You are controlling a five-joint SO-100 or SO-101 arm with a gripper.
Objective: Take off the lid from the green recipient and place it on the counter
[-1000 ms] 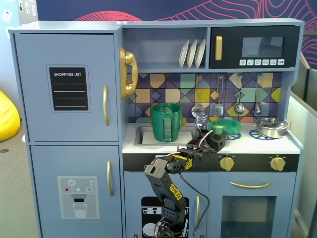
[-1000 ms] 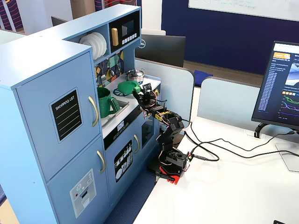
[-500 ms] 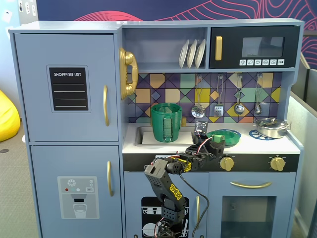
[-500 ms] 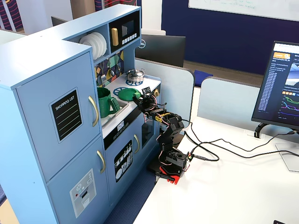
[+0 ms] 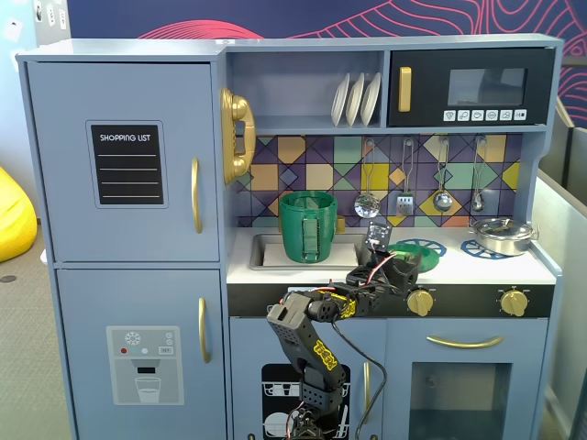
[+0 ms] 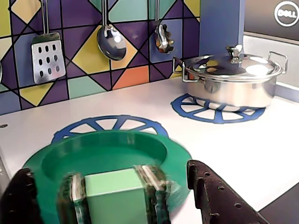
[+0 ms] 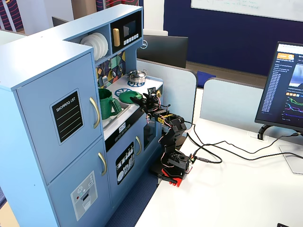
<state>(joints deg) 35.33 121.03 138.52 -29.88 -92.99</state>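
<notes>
Black jaw tips fill the bottom corners of the wrist view, where the gripper (image 6: 117, 196) stands with its jaws apart on either side of the lid's pale-green knob (image 6: 114, 198); whether the tips touch the knob is too blurred to tell. Just beyond, the lid (image 6: 107, 151) lies right way up on the counter (image 6: 224, 149), its rim raised like a shallow dish, covering most of a blue burner ring (image 6: 110, 125) at centre left. Farther back, at upper right, a steel pan (image 6: 233, 81) with its own lid sits on a second ring (image 6: 219, 109). Behind both, a slotted turner (image 6: 47, 58), a ladle (image 6: 111, 42) and another utensil hang against the coloured tile wall along the top of the frame.

In a fixed view from the front, the arm (image 5: 316, 344) rises from bottom centre and reaches to the counter (image 5: 459, 268), with the gripper (image 5: 404, 261) at the lid (image 5: 420, 249) in mid-frame. To the left, well apart from the lid, the pot (image 5: 308, 226) stands upright and open in the sink (image 5: 271, 252). In a fixed view from the side, the lid (image 7: 127, 97) lies between the pot (image 7: 108, 103) and the pan (image 7: 137, 75).
</notes>
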